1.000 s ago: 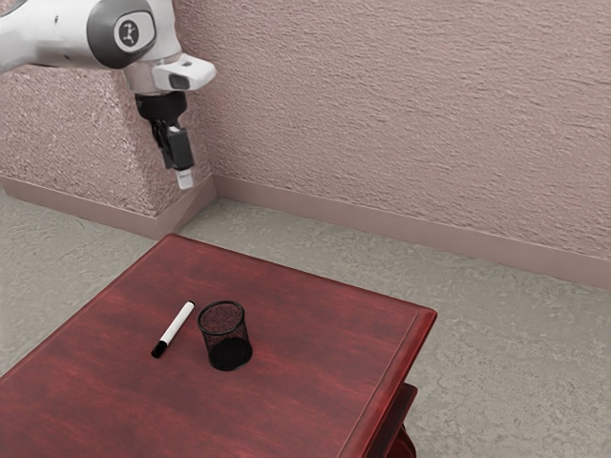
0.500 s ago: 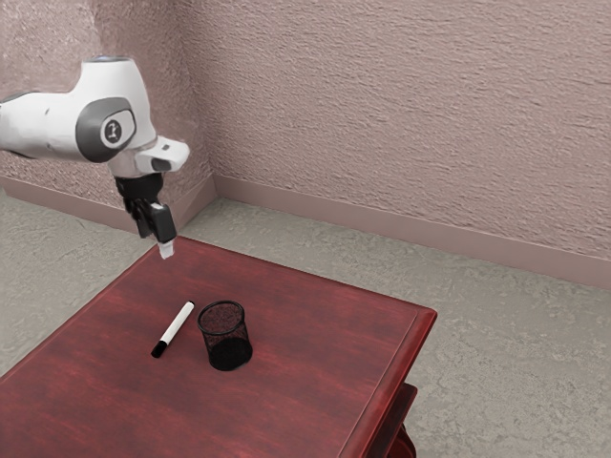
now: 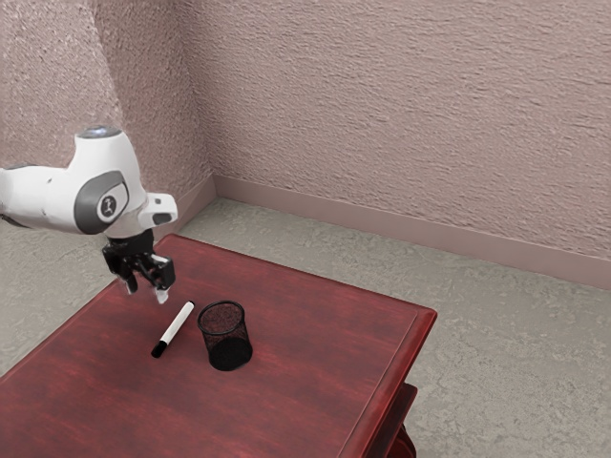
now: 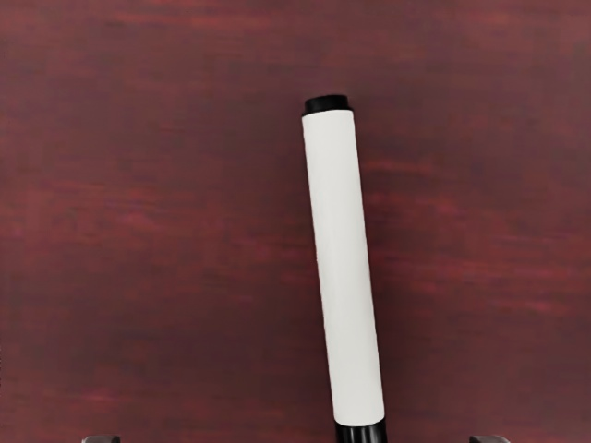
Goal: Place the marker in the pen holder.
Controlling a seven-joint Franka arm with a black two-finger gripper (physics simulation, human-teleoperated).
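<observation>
The dark red wooden desk point(image 3: 305, 382) carries an upright black wire-mesh pen holder point(image 3: 229, 353) and, just beside it, a white, black-ended cylindrical marker point(image 3: 175, 327) lying flat. Farther back, the jaws stand wide apart and empty above the desk. An off-centre descent could press one jaw onto the marker and roll it – perhaps into the pen holder; an end grip might let it tilt.

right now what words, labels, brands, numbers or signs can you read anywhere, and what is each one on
No readable words, brands or numbers.
One small sign on the joint of my arm: too small to make out.
Marker: no text on the side seen, just a white barrel with black ends.
Pen holder and table: no lettering that I can see.
</observation>
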